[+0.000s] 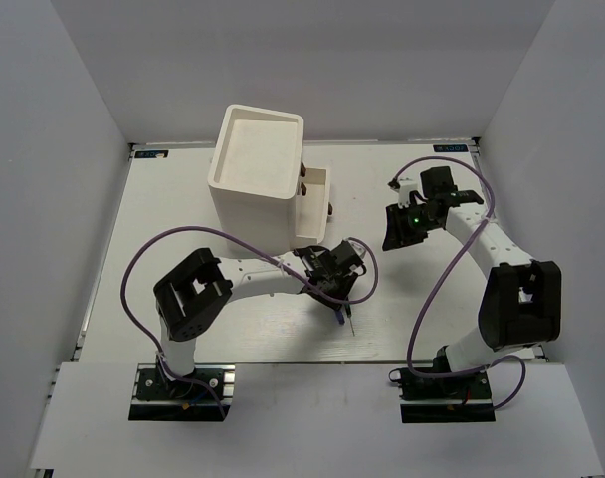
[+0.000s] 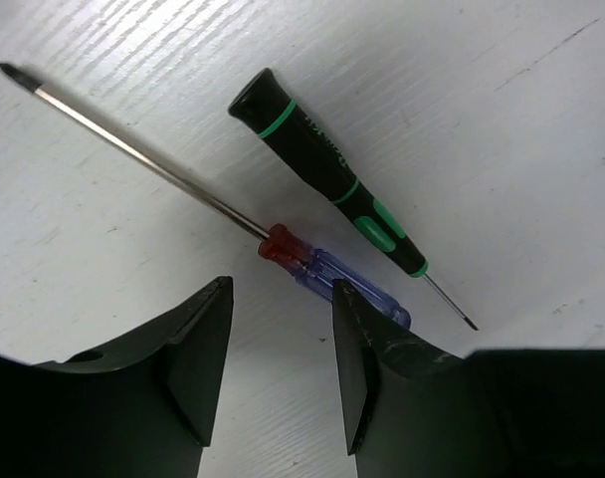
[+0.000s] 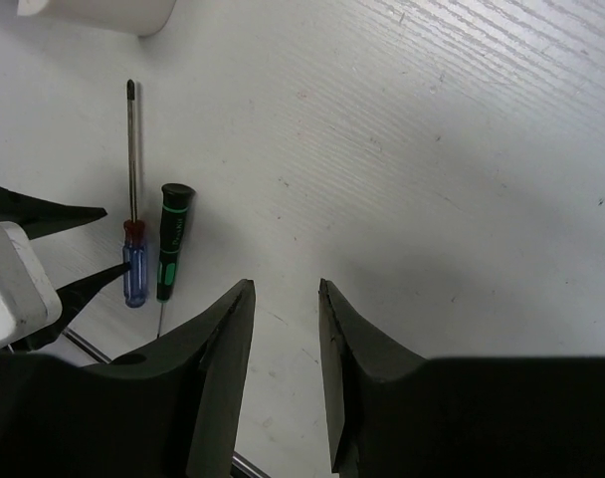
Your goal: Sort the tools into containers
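Fingers (image 2: 198, 349) of left gripper (image 2: 283, 284) stand apart, low over the table (image 1: 183, 199), nothing clamped between them. Blue-handled screwdriver (image 2: 283, 247) lies flat, not in the gap: its handle runs under the tip of one finger and its shaft angles away from both. Black-and-green screwdriver (image 2: 322, 164) lies just beside it, almost parallel, outside the fingers. Both tools are in front of the white cabinet (image 1: 258, 169), which has one drawer (image 1: 317, 194) pulled out. Right gripper (image 3: 286, 284) is open over bare table, well apart from the tools.
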